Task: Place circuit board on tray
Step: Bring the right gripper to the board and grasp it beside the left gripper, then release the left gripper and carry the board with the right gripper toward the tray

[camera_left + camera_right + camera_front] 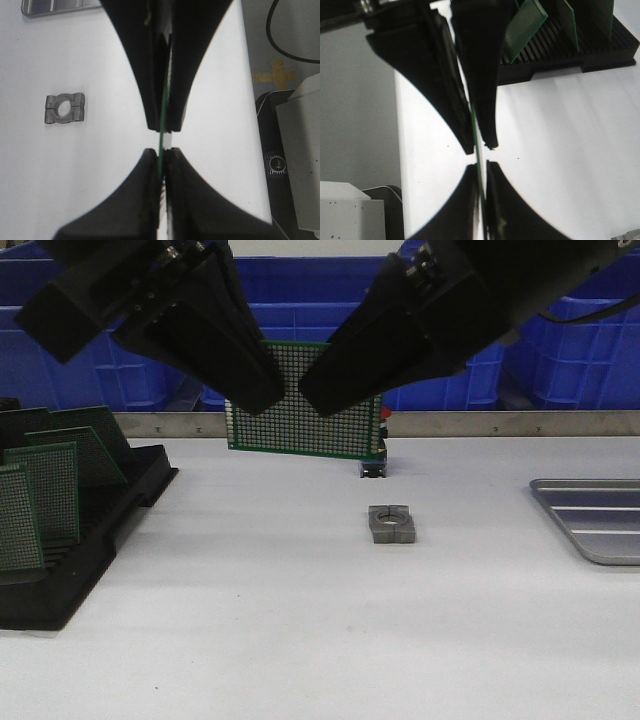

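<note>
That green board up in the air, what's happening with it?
Both arms are holding one green circuit board upright above the white table: the left gripper and right gripper each pinch its top edge. More boards stand in the black rack on the left. The metal tray on the right shows nothing on it.

I count five circuit boards (pixel 308 400), four of them in one black slotted rack (pixel 100 540), one tray (pixel 595 520), one grey clamp block (pixel 391 524), three blue crates (pixel 90 340).
</note>
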Action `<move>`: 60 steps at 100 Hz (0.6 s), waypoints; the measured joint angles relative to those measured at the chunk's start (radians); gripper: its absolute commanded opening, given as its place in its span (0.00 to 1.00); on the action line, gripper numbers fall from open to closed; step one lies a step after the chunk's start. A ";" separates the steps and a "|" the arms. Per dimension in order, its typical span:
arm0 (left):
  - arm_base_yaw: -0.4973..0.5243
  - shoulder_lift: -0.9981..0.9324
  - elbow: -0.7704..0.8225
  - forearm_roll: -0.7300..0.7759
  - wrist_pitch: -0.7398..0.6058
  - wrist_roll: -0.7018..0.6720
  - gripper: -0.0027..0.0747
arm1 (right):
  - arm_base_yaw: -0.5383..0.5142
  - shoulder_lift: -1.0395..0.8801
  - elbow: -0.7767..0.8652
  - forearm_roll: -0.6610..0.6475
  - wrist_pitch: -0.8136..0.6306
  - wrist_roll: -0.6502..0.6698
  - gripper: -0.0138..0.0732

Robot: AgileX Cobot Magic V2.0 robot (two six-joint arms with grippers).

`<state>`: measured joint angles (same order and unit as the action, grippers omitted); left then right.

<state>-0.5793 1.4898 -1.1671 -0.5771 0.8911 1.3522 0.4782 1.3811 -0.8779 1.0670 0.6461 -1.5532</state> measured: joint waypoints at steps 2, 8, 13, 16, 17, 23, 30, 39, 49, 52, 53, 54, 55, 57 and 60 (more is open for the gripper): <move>0.000 0.000 0.000 -0.002 0.000 0.000 0.13 | 0.000 0.000 -0.001 0.000 0.001 -0.002 0.09; 0.000 0.000 0.000 -0.009 -0.004 0.000 0.28 | 0.000 0.000 -0.001 0.000 0.007 -0.002 0.09; 0.000 0.000 0.002 -0.019 -0.010 0.000 0.43 | 0.000 0.000 -0.001 0.007 0.009 0.003 0.09; 0.000 0.000 0.002 -0.028 -0.013 0.000 0.51 | 0.000 0.000 -0.001 0.012 0.009 0.012 0.09; 0.000 0.000 0.002 -0.027 -0.012 0.000 0.55 | 0.000 0.000 -0.001 0.012 0.009 0.012 0.09; 0.000 0.000 0.002 -0.032 -0.017 0.000 0.66 | -0.002 0.000 -0.002 0.017 0.007 0.033 0.09; 0.000 0.000 0.002 -0.015 -0.029 0.000 0.71 | -0.024 0.000 -0.002 0.021 0.009 0.067 0.09; 0.000 0.000 0.002 0.027 -0.054 -0.002 0.70 | -0.090 0.000 -0.002 0.021 0.009 0.135 0.09; 0.003 -0.004 0.002 0.080 -0.090 -0.019 0.70 | -0.203 0.001 -0.002 0.021 0.011 0.234 0.09; 0.010 -0.008 0.002 0.085 -0.099 -0.023 0.70 | -0.250 0.004 -0.002 0.021 0.011 0.263 0.09; 0.010 -0.009 0.002 0.088 -0.101 -0.023 0.70 | -0.260 0.006 -0.002 0.021 0.011 0.277 0.09; 0.015 -0.012 0.002 0.088 -0.104 -0.023 0.70 | -0.279 0.006 -0.002 0.023 0.011 0.284 0.09; 0.017 -0.011 0.002 0.090 -0.108 -0.025 0.70 | -0.288 0.009 -0.002 0.023 0.011 0.291 0.09; 0.023 -0.014 0.002 0.091 -0.114 -0.025 0.70 | -0.316 0.014 -0.002 0.025 0.011 0.312 0.09; 0.034 -0.015 0.002 0.092 -0.120 -0.027 0.70 | -0.354 0.024 -0.002 0.025 0.011 0.338 0.09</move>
<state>-0.5451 1.4746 -1.1654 -0.4848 0.7708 1.3250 0.1245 1.4051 -0.8802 1.0923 0.6575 -1.2155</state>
